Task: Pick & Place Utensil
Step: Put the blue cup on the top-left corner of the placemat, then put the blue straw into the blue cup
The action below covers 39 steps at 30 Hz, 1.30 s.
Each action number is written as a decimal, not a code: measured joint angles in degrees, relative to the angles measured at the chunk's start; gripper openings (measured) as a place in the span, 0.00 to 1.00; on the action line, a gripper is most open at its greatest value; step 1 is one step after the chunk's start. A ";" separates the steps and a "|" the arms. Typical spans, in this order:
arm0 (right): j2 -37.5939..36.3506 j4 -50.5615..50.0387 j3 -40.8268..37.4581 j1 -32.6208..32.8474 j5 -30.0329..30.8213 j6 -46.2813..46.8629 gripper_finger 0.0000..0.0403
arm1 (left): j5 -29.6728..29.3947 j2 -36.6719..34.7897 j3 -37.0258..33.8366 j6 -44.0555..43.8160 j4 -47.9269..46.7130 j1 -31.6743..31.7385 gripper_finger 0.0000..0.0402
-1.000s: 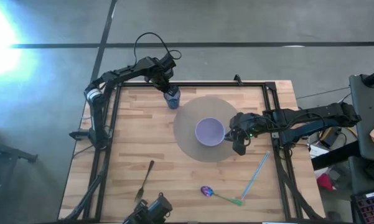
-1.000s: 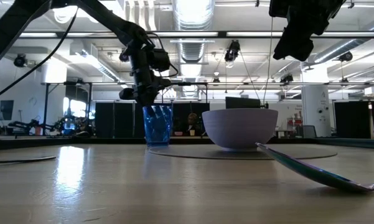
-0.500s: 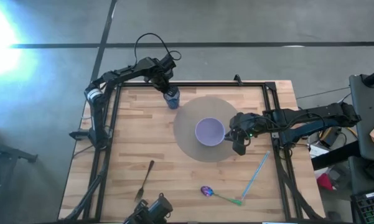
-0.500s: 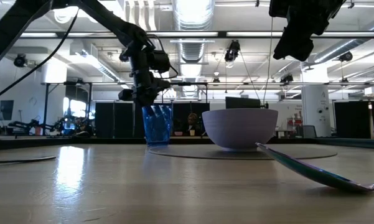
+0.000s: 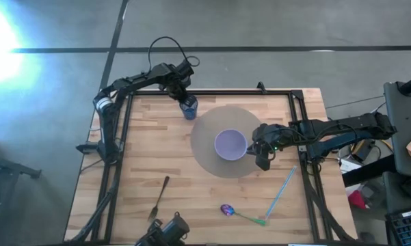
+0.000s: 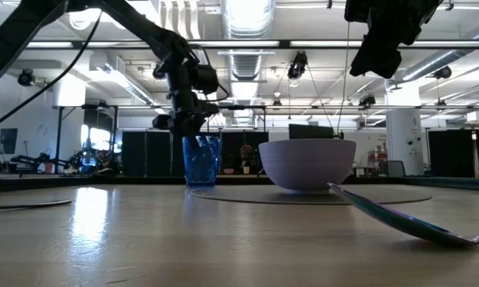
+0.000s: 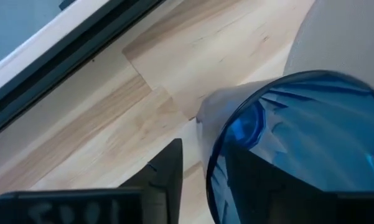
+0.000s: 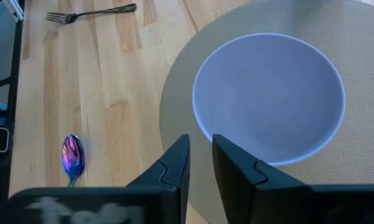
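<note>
Nothing has shifted: left tool [image 5: 185, 100] straddles the cup [image 5: 189, 107] rim; right tool [image 8: 199, 163], nearly closed, empty. Fork [image 5: 158, 197]: light, stiff, slippery; grip mid-handle.

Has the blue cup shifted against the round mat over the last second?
No. The blue cup stands at the round mat's far-left edge as before, with the left gripper at it.

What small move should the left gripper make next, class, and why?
Probably lift clear of the cup. The left gripper sits at the cup's rim, one finger outside the wall, while the fork, spoon and straw lie untouched. The right gripper hangs beside the bowl.
</note>
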 joint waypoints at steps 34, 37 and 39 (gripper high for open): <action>0.00 -0.02 0.00 2.90 -0.17 1.81 0.15 | 1.52 -0.99 19.00 1.31 -18.77 -0.27 0.33; 0.00 -0.02 0.00 4.31 -0.17 3.48 0.15 | 1.51 -1.08 20.61 2.06 -21.06 -0.82 0.33; 0.00 -0.02 0.00 5.38 -0.17 4.33 0.15 | 1.49 -1.31 21.16 2.63 -21.82 -1.34 0.33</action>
